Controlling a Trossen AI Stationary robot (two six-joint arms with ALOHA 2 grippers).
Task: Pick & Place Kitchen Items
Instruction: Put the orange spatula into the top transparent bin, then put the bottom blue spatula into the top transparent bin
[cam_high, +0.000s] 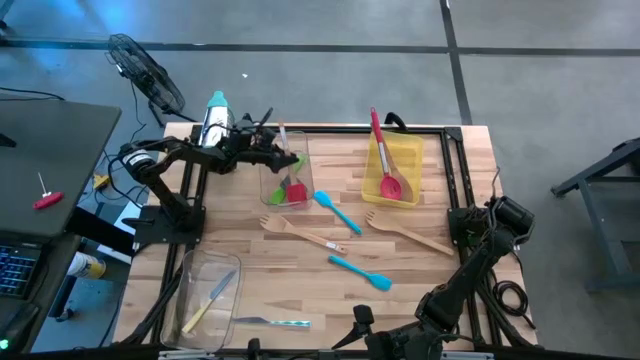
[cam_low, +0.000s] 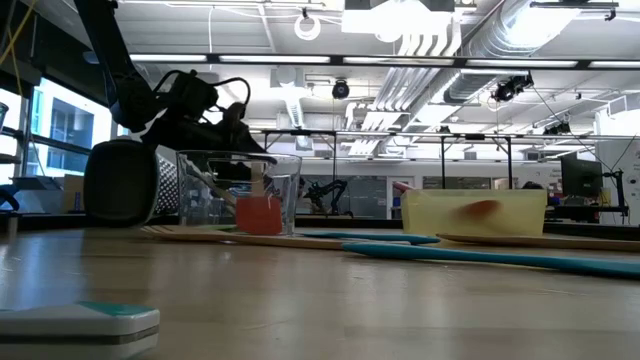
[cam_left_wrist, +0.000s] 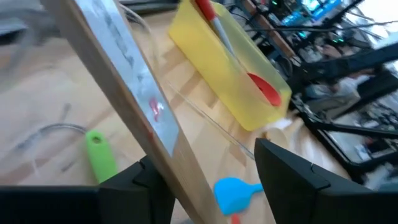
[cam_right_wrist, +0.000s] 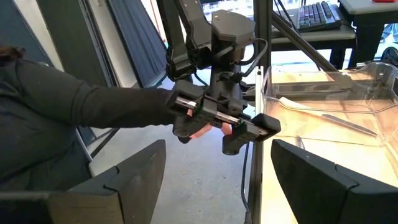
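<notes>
Pale slatted-wood bench (cam_high: 420, 275) — grey concrete floor around. Left claw (cam_high: 285, 158) spread over the clear bin (cam_high: 285, 185); right claw (cam_right_wrist: 217, 186) released — smooth silicone spatulas (cam_high: 358, 272) lie flat.

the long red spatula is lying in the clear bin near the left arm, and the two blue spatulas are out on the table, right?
Yes. The high view shows the long red spatula in the clear bin, not the yellow one. The two blue spatulas are indeed out on the table.
</notes>
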